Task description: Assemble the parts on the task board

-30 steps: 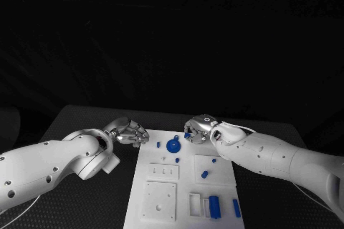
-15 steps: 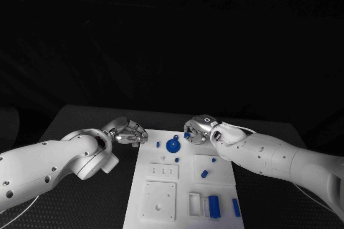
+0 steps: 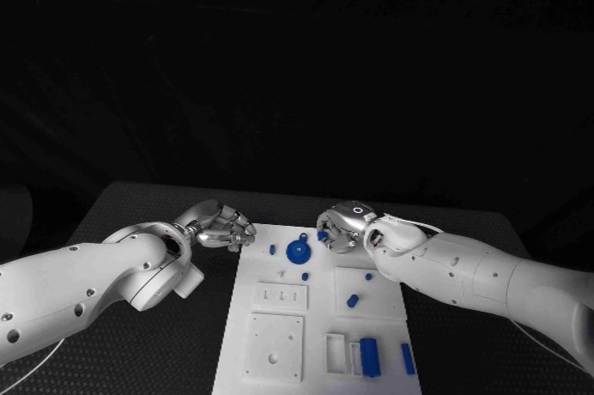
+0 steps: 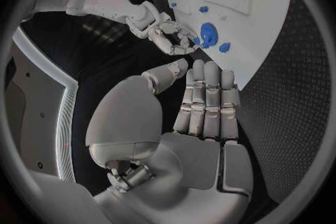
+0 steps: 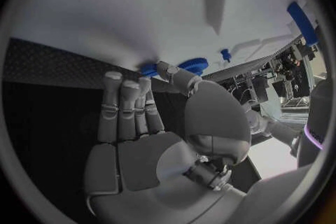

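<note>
now your right hand [image 3: 343, 227] sits at the far edge of the task board [image 3: 279, 348], fingers curled around a small blue part [image 3: 323, 235] that shows between them; in the right wrist view a blue piece [image 5: 149, 70] sits at the fingertips against the board's edge, so i judge it pinched, though the grip itself is partly hidden; your left hand [image 3: 221, 227] hangs just off the board's far left corner over the black table [image 3: 124, 206], fingers straight and close together in its wrist view, holding nothing; the blue round disc [image 3: 299, 252] stands near the far edge between the two hands, with a small blue peg [image 3: 272, 249] beside it toward the left edge; more blue pieces lie along the right side and at the near right corner [image 3: 370, 357]; to do this step well, keep the pinch firm and carry the part low over the board; line it up above its seat before pressing; keep your left hand apart from the disc so it knocks nothing; the risk, as i judge it, is the small part twisting in the fingers.
</note>
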